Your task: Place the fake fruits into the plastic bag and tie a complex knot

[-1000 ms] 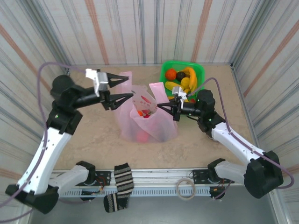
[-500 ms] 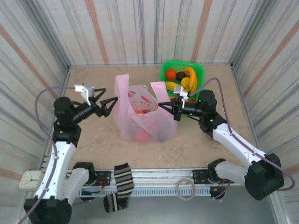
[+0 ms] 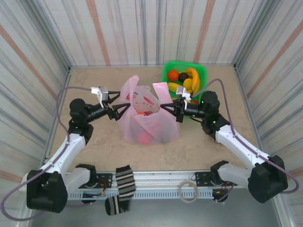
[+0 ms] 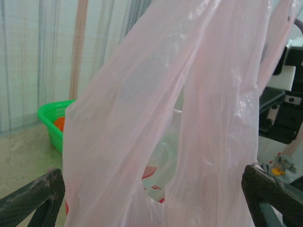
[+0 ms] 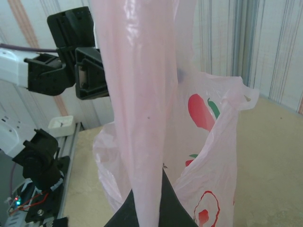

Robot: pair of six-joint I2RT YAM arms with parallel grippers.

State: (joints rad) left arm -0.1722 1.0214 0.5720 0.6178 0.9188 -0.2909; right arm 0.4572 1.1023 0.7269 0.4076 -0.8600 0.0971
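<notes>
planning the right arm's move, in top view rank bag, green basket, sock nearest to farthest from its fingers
1. plastic bag, held by the right gripper
2. green basket, just behind-right
3. striped sock, at the near edge

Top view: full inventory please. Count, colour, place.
table: 1, beige, between striped walls
bag: 1, translucent pink with red print, table centre
bag fruits: count unclear, red and orange shapes showing through the bag
basket: 1, green, far right of the table
basket fruits: several, orange, yellow, dark, in the basket
sock: 1, black-and-white striped, draped over the near rail
ring: 1, beige, on the near rail
left gripper: open, straddling the bag's left handle
right gripper: shut on the bag's right handle
</notes>
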